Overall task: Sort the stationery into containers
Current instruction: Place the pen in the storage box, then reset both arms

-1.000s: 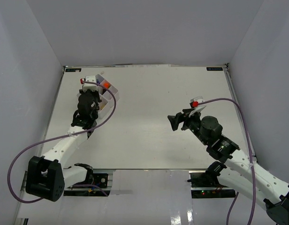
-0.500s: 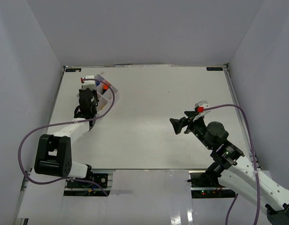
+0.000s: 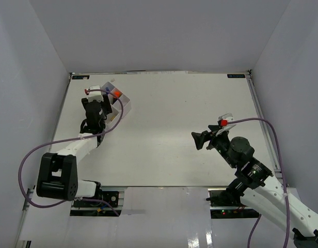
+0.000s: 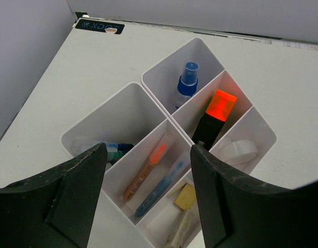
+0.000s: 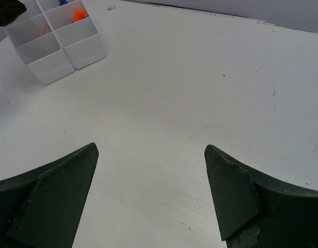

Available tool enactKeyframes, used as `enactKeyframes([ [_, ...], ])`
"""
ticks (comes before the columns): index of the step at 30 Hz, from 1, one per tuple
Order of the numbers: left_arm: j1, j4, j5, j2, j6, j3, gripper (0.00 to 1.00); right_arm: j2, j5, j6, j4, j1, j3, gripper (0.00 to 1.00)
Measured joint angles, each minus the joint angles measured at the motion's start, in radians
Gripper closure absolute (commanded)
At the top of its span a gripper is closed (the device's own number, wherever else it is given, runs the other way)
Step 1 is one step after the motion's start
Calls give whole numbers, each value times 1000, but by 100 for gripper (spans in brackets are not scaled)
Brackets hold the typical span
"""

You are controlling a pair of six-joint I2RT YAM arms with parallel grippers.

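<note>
While the right gripper (image 5: pixel 149 150) has drawn slightly farther back toward its base, fingers spread and empty above the table (image 5: pixel 164 77), the left gripper (image 4: pixel 147 150) has eased lower over the tray (image 4: pixel 123 113), likewise released. The tray sits unmoved near the far-left corner, holding the blue-capped bottle (image 4: pixel 186 82), orange highlighter (image 4: pixel 213 116), tape ring (image 4: pixel 236 150) and blue pen (image 4: pixel 161 188).

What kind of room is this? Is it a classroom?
Probably a robot testing booth, not a classroom: plain grey walls box in one white table, and a left arm and right arm are bolted at its near edge.
</note>
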Motion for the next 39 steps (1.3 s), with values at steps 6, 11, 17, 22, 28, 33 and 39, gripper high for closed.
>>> enactKeyframes([
  [6,0,-212,18,-168,-81,35,2,-61,70,0,-95,0,16,10],
  [11,0,-508,72,-406,-157,204,2,-124,154,-8,-188,0,93,10],
  [17,0,-843,156,-708,-199,362,2,-239,288,-66,-260,0,154,10],
  [22,0,-1066,185,-871,-216,386,2,-320,374,-108,-309,-3,158,10],
  [28,-5,-1238,204,-948,-255,323,2,-423,424,-128,-337,-3,122,10],
  [33,-16,-1306,197,-986,-282,307,2,-446,435,-131,-345,-4,112,10],
  [39,-30,-1322,171,-1000,-311,307,2,-432,435,-131,-345,-4,112,10],
])
